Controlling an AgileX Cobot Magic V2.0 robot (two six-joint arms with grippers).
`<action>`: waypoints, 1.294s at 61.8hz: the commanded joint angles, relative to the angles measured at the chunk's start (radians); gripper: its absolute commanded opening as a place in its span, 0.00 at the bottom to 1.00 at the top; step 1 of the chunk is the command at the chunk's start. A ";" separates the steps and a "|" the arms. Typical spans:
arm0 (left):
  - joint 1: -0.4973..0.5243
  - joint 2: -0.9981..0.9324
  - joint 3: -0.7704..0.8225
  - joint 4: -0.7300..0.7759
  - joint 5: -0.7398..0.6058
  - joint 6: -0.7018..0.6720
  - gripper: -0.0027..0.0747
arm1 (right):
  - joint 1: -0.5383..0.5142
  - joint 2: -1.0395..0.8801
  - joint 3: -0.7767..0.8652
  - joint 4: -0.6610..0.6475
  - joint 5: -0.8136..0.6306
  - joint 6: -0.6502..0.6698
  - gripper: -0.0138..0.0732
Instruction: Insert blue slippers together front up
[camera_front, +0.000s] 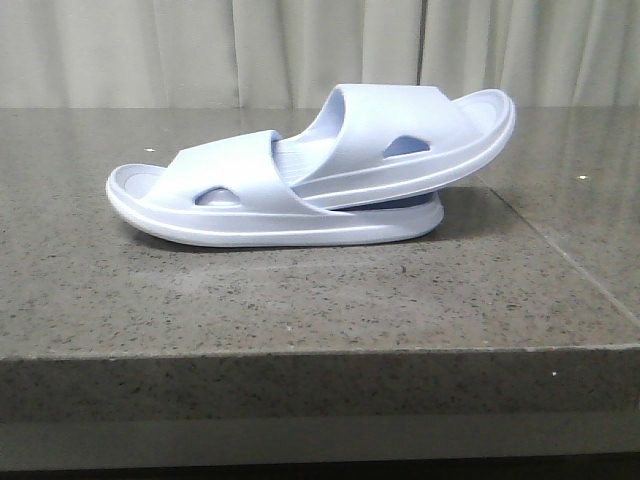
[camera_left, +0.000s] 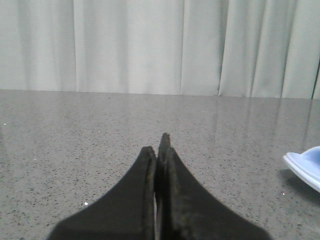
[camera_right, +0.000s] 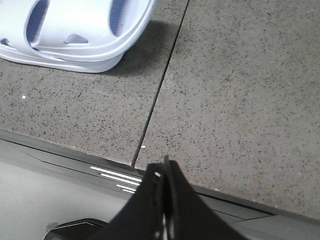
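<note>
Two pale lavender-blue slippers lie side-on in the middle of the grey stone table (camera_front: 300, 300). The lower slipper (camera_front: 230, 200) rests flat on the table. The upper slipper (camera_front: 400, 135) has one end pushed under the lower one's strap, and its other end rises tilted to the right. Neither gripper shows in the front view. My left gripper (camera_left: 159, 145) is shut and empty, low over the table, with a slipper tip (camera_left: 305, 167) off to one side. My right gripper (camera_right: 164, 167) is shut and empty over the table's front edge; the nested slippers (camera_right: 75, 35) lie apart from it.
Pale curtains (camera_front: 300, 50) hang behind the table. A seam (camera_front: 560, 255) crosses the tabletop on the right, also seen in the right wrist view (camera_right: 160, 90). The table's front edge (camera_front: 320, 355) runs across the front view.
</note>
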 joint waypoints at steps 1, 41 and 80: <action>0.019 -0.021 0.008 -0.010 -0.094 -0.009 0.01 | 0.001 0.004 -0.023 0.018 -0.053 -0.005 0.08; -0.024 -0.018 0.008 -0.010 -0.094 -0.009 0.01 | 0.001 0.004 -0.023 0.018 -0.053 -0.005 0.08; -0.024 -0.018 0.008 -0.010 -0.094 -0.009 0.01 | 0.001 0.004 -0.023 0.018 -0.053 -0.005 0.08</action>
